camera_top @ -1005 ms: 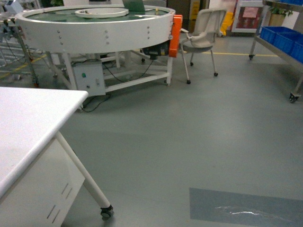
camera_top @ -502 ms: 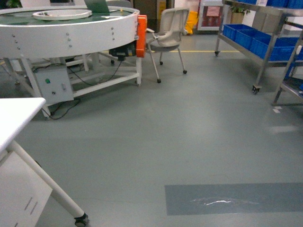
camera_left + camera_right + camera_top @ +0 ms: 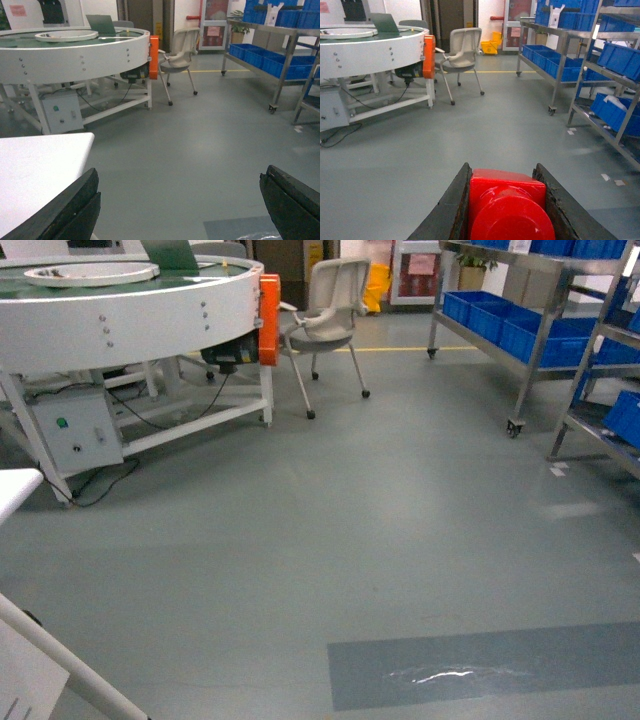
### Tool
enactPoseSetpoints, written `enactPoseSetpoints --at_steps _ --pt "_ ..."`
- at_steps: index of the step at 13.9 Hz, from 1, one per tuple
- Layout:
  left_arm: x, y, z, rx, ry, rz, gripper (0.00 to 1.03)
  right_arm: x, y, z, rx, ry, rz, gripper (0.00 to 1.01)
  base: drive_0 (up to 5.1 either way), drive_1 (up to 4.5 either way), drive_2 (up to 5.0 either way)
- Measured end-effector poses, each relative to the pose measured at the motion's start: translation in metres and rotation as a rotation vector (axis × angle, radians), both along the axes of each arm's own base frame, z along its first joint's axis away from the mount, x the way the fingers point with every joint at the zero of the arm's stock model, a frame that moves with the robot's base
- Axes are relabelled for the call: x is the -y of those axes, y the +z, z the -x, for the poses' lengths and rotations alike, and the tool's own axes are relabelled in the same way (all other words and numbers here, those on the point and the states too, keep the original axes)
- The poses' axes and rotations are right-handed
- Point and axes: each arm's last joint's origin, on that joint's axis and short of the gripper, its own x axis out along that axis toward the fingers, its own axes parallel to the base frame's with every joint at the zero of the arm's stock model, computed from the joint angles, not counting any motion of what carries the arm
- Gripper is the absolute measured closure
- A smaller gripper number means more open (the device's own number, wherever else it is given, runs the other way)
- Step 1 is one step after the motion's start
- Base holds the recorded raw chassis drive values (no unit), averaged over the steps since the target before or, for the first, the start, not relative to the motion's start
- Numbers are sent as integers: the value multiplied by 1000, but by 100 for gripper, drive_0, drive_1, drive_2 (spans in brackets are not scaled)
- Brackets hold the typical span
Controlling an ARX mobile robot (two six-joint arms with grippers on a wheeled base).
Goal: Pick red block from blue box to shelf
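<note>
Grey workshop floor fills most of the head view, with a darker patch near the bottom. Over the last second this view has swung rightward: the white table, which covered the lower left a second ago, is now only a sliver at the left edge, and the round conveyor and chair have slid left. Meanwhile the shelf, with dark blue crates on its tiers, has come well into view on the right, and a second rack shows at the far right edge.

That suggests the base is turning away from the table and toward the shelf, so the task is probably in its carry stage rather than its pick stage. Blue boxes show in every current view.

Seen from the right wrist, the right gripper is clenched on the red block, its stud facing the camera and the dark fingers pressed against both sides. Seen from the left wrist, the left gripper hangs spread wide and empty, its fingers at the two lower corners with floor between them.

The shelf still stands well apart across open floor, so more driving seems needed before any placing. The grip looks snug; a jolt while rolling is the likeliest risk.
</note>
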Motion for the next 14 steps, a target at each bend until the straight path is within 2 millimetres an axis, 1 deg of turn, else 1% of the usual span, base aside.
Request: enactPoseSetpoints --at_steps 14 --pt "0 0 0 0 -1 0 5 0 0 0 -2 0 0 73 2 424 -420"
